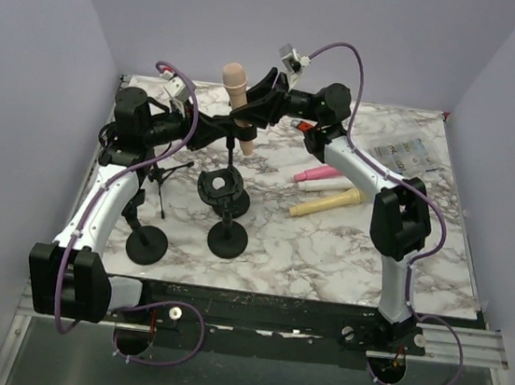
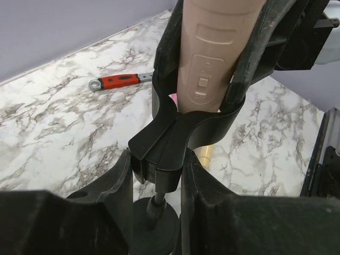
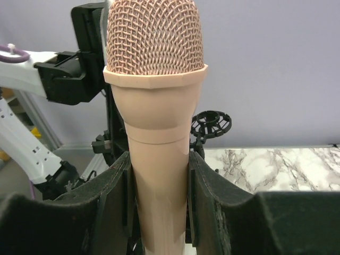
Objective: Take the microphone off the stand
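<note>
Right wrist shows my right gripper [image 3: 158, 180] clamped on the microphone [image 3: 154, 122] just below its mesh head, a rigid, probably light, slippery body seated in the stand clip [image 2: 180, 133] that my left gripper [image 2: 155, 180] pinches.

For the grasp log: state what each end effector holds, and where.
Right end effector: the microphone, by its handle just below the mesh head. Left end effector: the stand, by its black clip.

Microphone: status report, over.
Left gripper shut on stand clip. Right gripper shut on microphone. Microphone in clip, not out. Nothing seen above it.
</note>
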`<state>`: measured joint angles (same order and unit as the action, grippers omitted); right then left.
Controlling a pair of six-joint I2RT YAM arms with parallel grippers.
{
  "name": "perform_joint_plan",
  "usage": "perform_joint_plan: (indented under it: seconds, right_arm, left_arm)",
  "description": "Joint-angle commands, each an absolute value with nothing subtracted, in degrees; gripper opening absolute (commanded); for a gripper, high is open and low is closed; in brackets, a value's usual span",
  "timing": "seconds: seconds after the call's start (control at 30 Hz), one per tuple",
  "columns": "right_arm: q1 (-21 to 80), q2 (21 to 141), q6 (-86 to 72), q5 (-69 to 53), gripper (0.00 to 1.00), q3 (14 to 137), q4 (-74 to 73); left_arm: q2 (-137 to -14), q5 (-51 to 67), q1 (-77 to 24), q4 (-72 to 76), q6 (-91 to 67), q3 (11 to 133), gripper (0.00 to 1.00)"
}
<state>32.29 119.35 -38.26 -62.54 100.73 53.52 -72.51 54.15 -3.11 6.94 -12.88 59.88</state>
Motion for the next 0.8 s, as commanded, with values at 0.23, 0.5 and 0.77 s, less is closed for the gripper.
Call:
perform_joint_plan:
  seconds: [0.23, 0.5, 0.77]
  right_arm:
    - [33.4, 111.5, -26.6, -41.9, 0.01, 106.3, 41.5]
    - [33.2, 101.9, -23.2, -22.3, 0.01, 102.7, 37.3]
    - [33.3, 88.0, -20.3, -5.1, 0.01, 83.1, 32.1]
  left_arm:
    - [-66.8, 45.3, -3.5, 5.0, -7.7, 58.8, 0.0]
    - [-66.4, 43.7, -3.3, 2.6, -6.6, 59.2, 0.0]
    - [-65.4, 42.7, -3.0, 1.4, -7.6, 58.8, 0.48]
